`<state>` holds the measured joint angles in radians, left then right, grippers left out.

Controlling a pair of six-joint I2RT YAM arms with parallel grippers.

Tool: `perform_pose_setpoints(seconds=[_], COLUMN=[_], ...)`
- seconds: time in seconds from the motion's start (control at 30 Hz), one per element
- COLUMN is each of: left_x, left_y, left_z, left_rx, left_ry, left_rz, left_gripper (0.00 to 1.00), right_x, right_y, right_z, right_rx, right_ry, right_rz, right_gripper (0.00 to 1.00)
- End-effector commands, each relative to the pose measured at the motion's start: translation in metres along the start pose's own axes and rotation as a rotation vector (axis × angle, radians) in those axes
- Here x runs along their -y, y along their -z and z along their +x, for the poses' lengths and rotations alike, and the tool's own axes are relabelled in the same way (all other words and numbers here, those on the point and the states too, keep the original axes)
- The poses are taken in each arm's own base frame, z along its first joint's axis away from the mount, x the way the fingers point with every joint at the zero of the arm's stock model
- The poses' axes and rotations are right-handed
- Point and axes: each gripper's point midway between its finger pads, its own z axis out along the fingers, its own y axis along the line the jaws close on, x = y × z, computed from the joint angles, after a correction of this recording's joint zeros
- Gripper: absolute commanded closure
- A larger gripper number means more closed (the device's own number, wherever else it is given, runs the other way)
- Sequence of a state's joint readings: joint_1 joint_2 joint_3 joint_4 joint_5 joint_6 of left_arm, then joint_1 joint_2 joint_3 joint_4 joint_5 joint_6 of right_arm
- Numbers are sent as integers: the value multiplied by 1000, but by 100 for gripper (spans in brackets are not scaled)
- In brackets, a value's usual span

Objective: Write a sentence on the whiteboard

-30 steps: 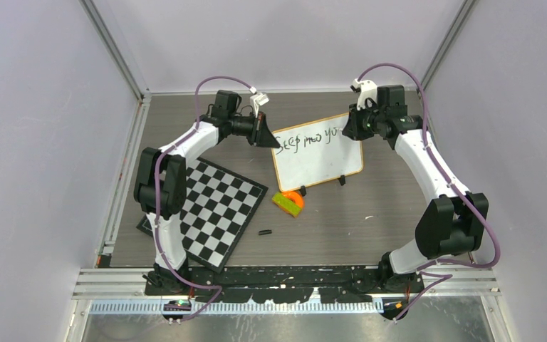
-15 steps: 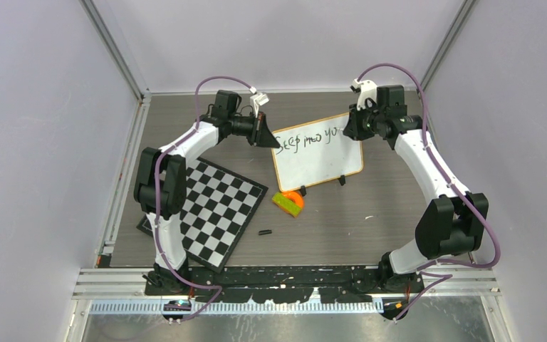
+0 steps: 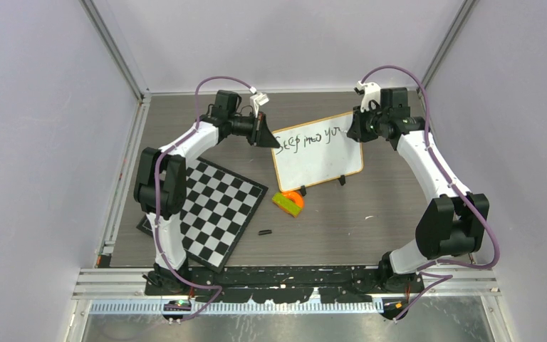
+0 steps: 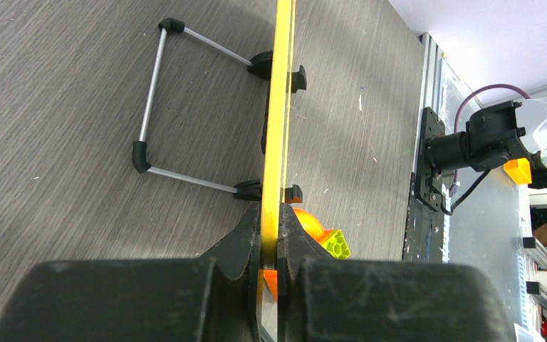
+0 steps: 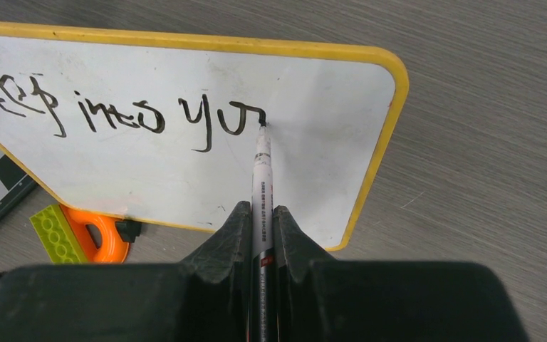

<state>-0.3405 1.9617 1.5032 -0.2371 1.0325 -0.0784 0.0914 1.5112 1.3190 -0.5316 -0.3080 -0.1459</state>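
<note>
2 arched arms: left gripper clamps whiteboard, right gripper holds marker.

one whiteboard is standing on one table, and two black feet are showing under its frame. one wire stand is showing behind it. the sentence is counting three words in one line. one marker is showing, along with one chequered board, one green brick, one orange piece and one small black object. two arms are reaching in, the left arm and the right arm. each is carrying one gripper, making two: the left gripper and the right gripper. two purple cables are looping over the arms, one for each.
</note>
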Motion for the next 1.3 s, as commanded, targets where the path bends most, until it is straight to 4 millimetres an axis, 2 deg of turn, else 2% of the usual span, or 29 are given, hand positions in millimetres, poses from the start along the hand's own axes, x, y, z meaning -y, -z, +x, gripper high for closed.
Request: perform_pose_setpoints(seconds=[0.0, 0.17, 0.53, 1.13, 1.27], left_x=[1, 1, 1, 0, 0], left_y=[-4, -4, -5, -5, -5], left_z=[-1, 0, 1, 2, 2], left_rx=[-14, -15, -17, -17, -18], left_ry=[-72, -72, -68, -68, -67], left_rz=[-9, -9, -9, -9, -10], left_gripper=[100, 100, 100, 100, 100], right_x=[-2, 7, 20, 12, 12], right_y=[2, 3, 10, 10, 8], right_z=[5, 2, -31, -39, -34], right_rx=[-3, -5, 73, 106, 97], right_ry=[23, 51, 46, 24, 21], right_rz=[-18, 28, 95, 54, 52], right_gripper=[100, 100, 100, 100, 100])
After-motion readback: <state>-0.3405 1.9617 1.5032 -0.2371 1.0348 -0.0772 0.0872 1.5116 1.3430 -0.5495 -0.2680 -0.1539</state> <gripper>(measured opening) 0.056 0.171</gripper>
